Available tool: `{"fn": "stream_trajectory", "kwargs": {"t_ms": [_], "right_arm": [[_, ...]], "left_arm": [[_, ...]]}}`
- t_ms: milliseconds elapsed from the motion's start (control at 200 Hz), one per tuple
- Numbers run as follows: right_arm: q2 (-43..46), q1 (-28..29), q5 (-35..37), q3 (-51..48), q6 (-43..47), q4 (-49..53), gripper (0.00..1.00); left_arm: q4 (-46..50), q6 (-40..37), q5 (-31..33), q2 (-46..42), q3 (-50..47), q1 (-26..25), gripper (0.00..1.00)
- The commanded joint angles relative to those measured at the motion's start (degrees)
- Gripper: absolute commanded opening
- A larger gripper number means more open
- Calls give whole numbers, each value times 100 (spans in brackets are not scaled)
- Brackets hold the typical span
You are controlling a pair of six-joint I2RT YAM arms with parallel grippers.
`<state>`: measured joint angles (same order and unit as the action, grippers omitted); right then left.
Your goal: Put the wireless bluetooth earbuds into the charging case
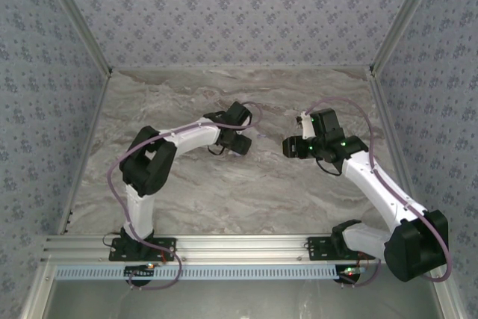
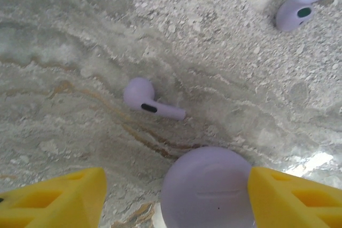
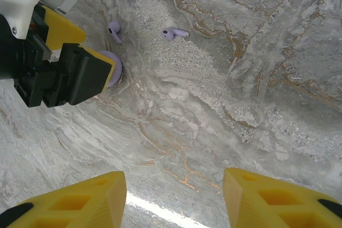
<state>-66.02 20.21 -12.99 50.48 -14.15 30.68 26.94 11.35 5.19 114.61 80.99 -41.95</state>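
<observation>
Left gripper (image 2: 176, 177): jaws spread wide and straddling the case. One jaw is touching it, there's daylight at the other, so no squeeze.
Charging case (image 2: 206, 190): a round lavender puck, lid shut, sitting on the marble tabletop (image 1: 224, 184).
Near earbud (image 2: 152, 102): lavender, lying loose at the case's 11 o'clock.
Far earbud (image 2: 302, 9): out at 1 o'clock, well apart from its mate.
Right gripper (image 3: 173, 177): jaws parted over bare marble, holding nothing.
</observation>
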Motion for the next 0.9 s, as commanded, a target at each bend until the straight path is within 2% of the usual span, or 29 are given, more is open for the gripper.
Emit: {"fn": "stream_trajectory", "kwargs": {"t_ms": [0,135,325,895], "right_arm": [[-17,-36,104,-64,-96,61,53],[-18,-43,108,-69,-92,71,53],[-33,-39,119,-65,-86,80,53],[-217,-38,76,-70,-88,20,54]], "left_arm": [[223,-177,-100,197,179,-84,70],[233,-154,-150,268,222,-105,70],[329,-47,-166,271,209,-107,65],[435,715,-25,-91,-290,-341,53]]}}
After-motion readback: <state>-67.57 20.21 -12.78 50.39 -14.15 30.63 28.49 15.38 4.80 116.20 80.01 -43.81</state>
